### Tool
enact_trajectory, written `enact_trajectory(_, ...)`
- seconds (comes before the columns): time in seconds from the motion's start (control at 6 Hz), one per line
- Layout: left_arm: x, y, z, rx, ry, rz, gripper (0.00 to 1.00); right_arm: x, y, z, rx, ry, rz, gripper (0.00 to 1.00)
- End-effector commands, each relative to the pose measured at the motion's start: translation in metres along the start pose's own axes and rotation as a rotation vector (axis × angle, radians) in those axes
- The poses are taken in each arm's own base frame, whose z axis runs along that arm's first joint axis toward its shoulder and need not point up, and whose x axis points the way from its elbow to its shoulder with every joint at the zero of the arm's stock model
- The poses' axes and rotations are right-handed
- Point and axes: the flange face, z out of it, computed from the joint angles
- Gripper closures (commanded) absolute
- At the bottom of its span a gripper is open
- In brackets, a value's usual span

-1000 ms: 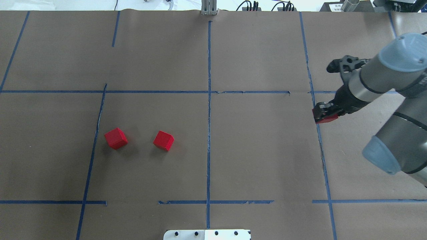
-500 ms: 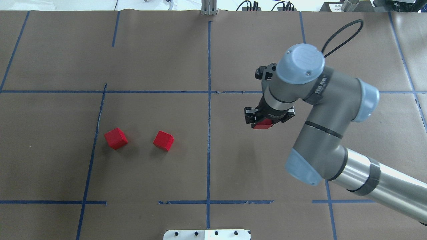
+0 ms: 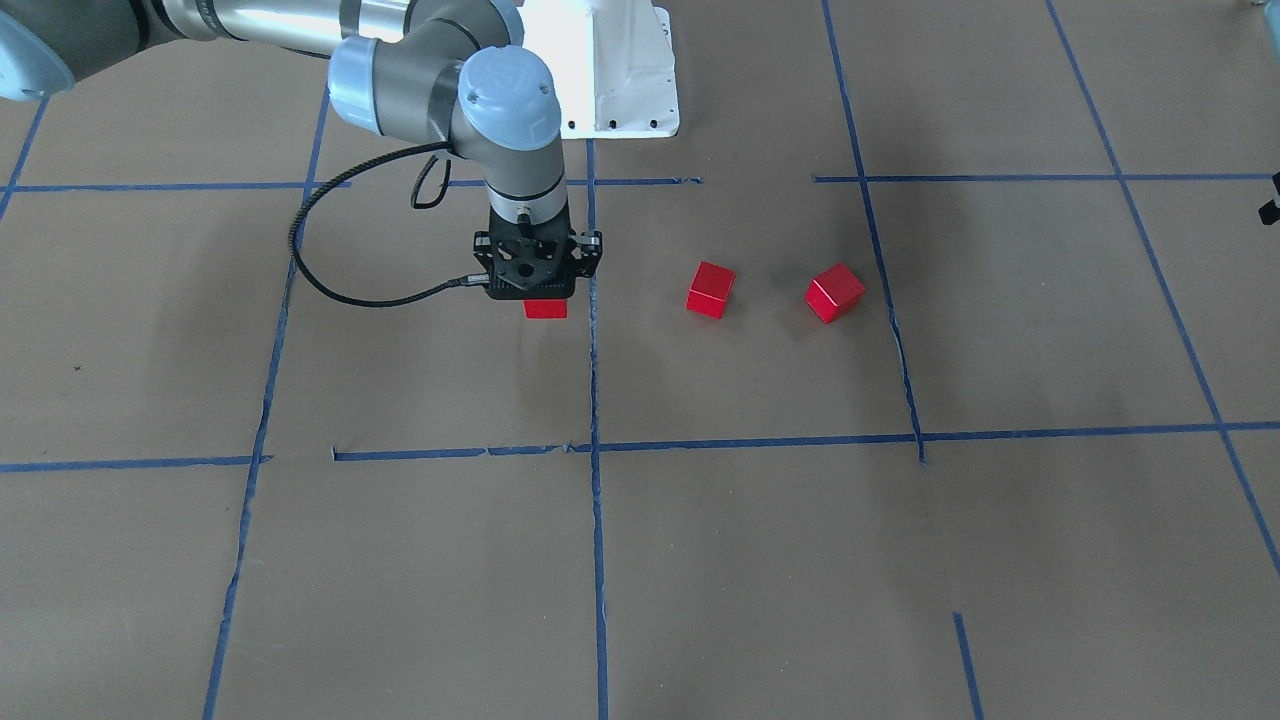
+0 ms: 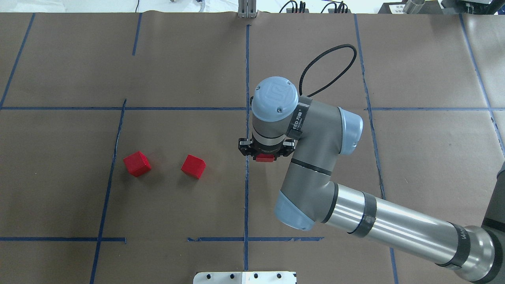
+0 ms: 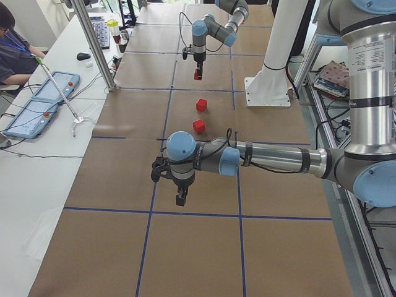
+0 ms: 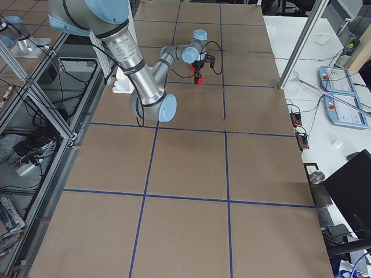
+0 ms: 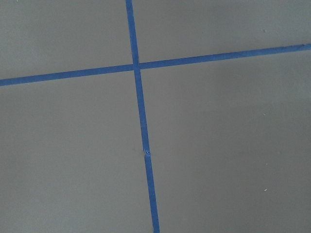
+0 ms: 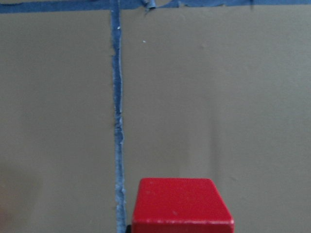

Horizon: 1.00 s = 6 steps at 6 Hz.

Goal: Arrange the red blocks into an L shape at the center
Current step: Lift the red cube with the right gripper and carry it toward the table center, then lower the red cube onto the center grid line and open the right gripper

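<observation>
Across the brown worktop point(image 4: 315, 59), a leftward sweep by the right arm point(image 4: 311, 177) since a second ago: from the right-hand grid line to just right of the long tape line splitting the center point(image 4: 221, 130). On the right gripper point(image 4: 265, 156), jaws clamped narrow on the first red block point(image 4: 264, 159). Left of that line, unmoved and well apart from the held one: second red block point(image 4: 193, 166) and third red block point(image 4: 137, 163), near each other, not touching. Far off above another tape crossing, the left gripper point(image 5: 179, 199); cannot tell how its jaws stand.
</observation>
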Motion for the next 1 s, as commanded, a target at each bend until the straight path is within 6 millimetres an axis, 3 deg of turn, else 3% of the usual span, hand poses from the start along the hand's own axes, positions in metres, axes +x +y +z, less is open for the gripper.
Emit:
enact_trajectory(0.0, 0.000, 0.000, 0.000, -0.001, 0.000, -0.001, 0.00, -0.028, 0.009, 0.027, -0.006, -0.010, -0.004, 0.92)
enact_trajectory(0.33, -0.002, 0.000, 0.003, -0.007, 0.000, -0.003, 0.00, -0.031, 0.016, 0.037, -0.019, 0.002, -0.012, 0.92)
enact_trajectory(0.83, -0.003, 0.001, 0.006, -0.012, 0.000, -0.008, 0.00, -0.036, 0.018, 0.036, -0.023, -0.002, -0.035, 0.74)
